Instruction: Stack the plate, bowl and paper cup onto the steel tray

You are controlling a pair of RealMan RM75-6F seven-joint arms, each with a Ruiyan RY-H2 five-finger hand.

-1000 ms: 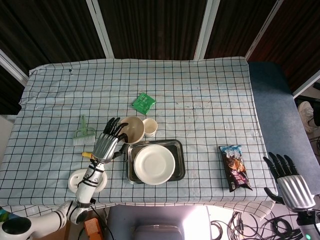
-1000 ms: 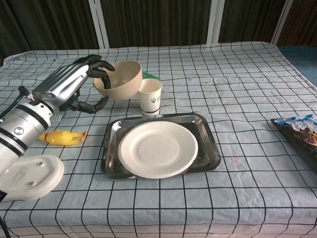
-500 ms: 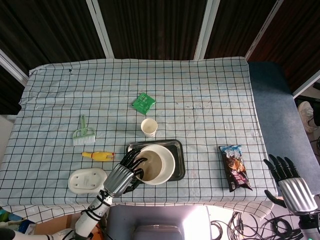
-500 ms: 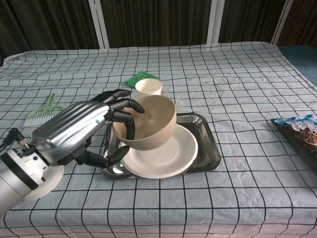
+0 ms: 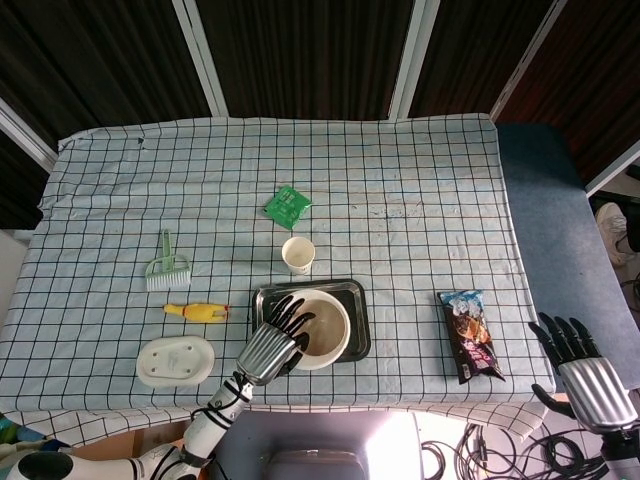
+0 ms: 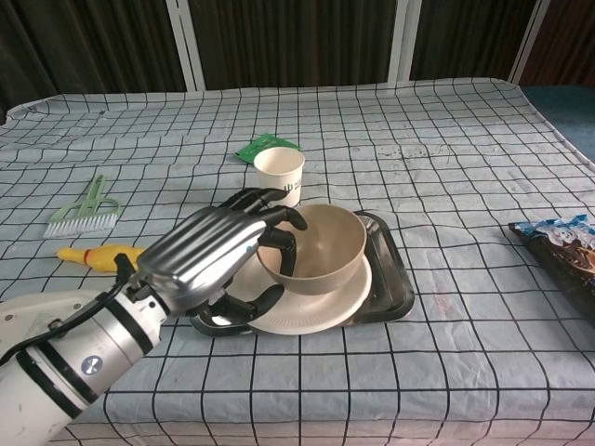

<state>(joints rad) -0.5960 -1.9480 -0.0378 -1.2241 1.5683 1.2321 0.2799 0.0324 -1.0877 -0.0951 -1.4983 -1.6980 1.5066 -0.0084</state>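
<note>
- Head view, from above: the steel tray [image 5: 358,318] lies near the table's front edge with the white plate [image 5: 338,358] on it. The tan bowl [image 5: 325,322] sits on the plate. The left hand [image 5: 272,343] holds the bowl's near-left rim, fingers hooked over it. The paper cup [image 5: 298,254] stands upright just behind the tray. The right hand [image 5: 583,368] hangs off the table's right corner, fingers spread, holding nothing.
- Chest view: the left hand [image 6: 216,258] holds the bowl [image 6: 321,251] by its rim; whether the bowl rests fully on the plate [image 6: 307,311] is unclear.
- Judgement: the cup [image 6: 279,176] looks light and crushable; hold it gently around its middle.
</note>
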